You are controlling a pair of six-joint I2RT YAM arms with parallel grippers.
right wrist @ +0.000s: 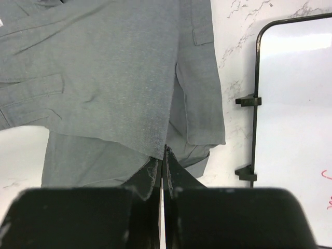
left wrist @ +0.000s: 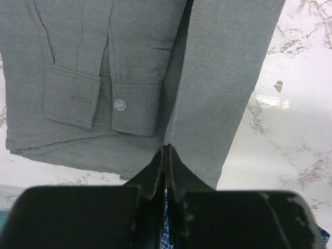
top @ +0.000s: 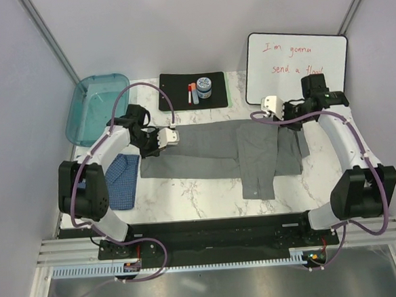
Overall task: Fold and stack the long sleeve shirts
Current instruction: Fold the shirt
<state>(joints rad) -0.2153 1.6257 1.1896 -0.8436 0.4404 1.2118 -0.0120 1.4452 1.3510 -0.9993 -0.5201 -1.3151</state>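
Observation:
The plain grey shirt lies spread across the middle of the table, with one part hanging toward the front edge. The blue checked shirt lies folded at the left front. My left gripper is shut on the grey shirt's far left edge; the left wrist view shows its tips pinching a fold of grey cloth next to a buttoned cuff. My right gripper is shut on the shirt near its right end; the right wrist view shows its tips clamped on a lifted grey flap.
A teal tray stands at the back left. A black mat with a jar and markers lies at the back centre. A whiteboard leans at the back right, close to my right gripper.

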